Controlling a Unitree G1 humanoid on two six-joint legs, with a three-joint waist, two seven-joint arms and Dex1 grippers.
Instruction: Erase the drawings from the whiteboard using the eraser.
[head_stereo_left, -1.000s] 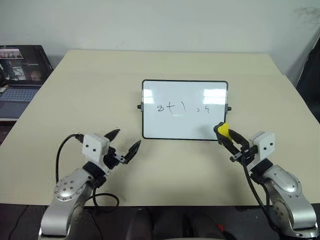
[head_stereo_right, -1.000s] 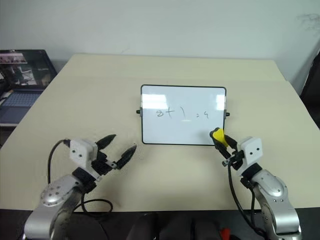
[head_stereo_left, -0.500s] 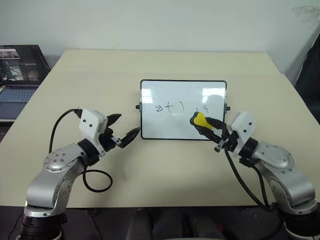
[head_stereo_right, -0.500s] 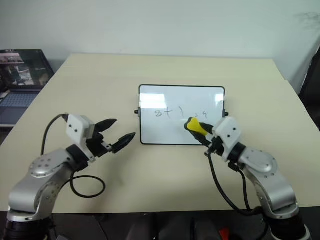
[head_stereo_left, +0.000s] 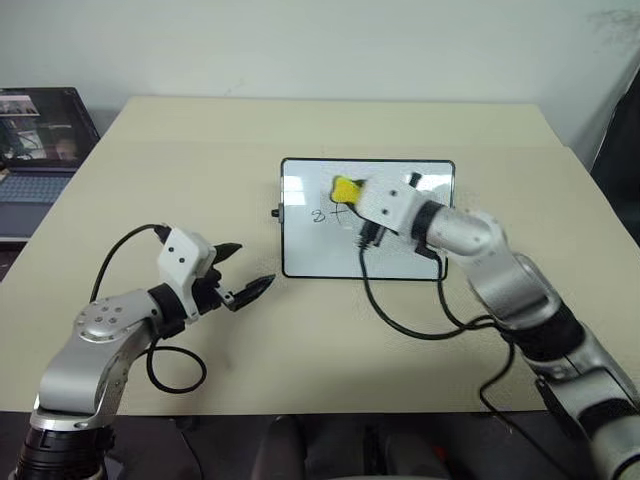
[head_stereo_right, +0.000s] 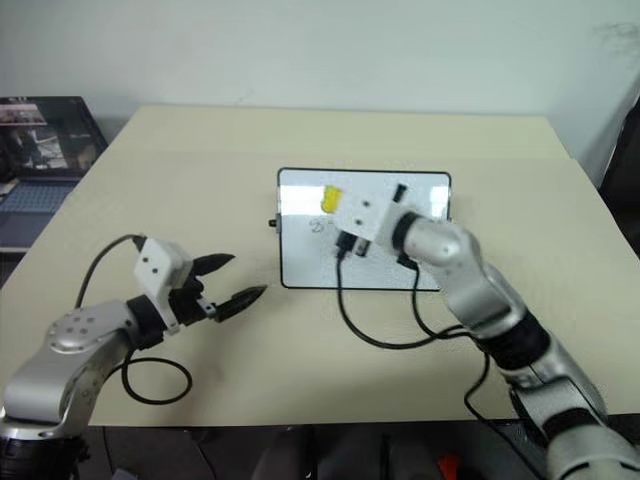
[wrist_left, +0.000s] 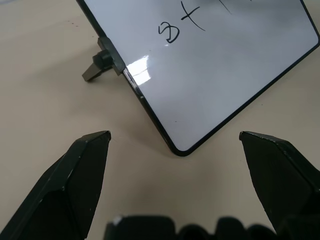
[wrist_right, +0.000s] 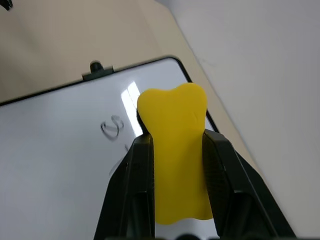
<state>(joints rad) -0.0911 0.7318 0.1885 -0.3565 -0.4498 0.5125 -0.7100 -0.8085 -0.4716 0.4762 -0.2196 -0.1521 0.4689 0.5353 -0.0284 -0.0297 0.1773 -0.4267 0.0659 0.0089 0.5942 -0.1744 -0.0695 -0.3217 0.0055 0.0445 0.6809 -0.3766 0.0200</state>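
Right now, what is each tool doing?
Left tool: open, holding nothing.
Right tool: shut on the small yellow block eraser.

It looks like an office or lab room: a broad beige desk (head_stereo_left: 200, 140) stands against a plain white wall (head_stereo_left: 320, 45), and an open laptop (head_stereo_left: 35, 135) sits just past the desk's left edge on a lower surface.

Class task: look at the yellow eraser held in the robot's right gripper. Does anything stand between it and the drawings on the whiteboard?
Nothing visible does. The eraser sits over the whiteboard, beside the drawings.
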